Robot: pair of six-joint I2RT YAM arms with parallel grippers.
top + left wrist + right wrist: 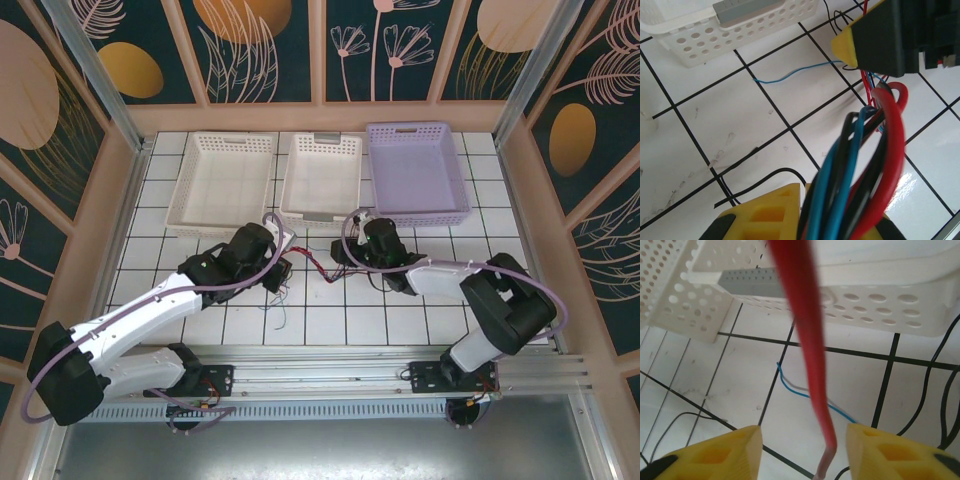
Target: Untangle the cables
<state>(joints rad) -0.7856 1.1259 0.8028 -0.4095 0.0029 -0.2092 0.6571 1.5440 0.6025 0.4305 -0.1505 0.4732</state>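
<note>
stage: early — cables point(892, 150) lying tangled in the middle of the table point(330, 325), none separating yet | left gripper point(284, 266) pinching the bundle | right gripper point(805, 432) straddling one red strand point(802, 340), jaws apart | remaining: pulling every strand free

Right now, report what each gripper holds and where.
Left gripper clamps the cables at a looped bunch. Right gripper holds nothing; a red cable passes between its open jaws.

Red, blue, black cables point(855, 165), bunched, tangled
</note>
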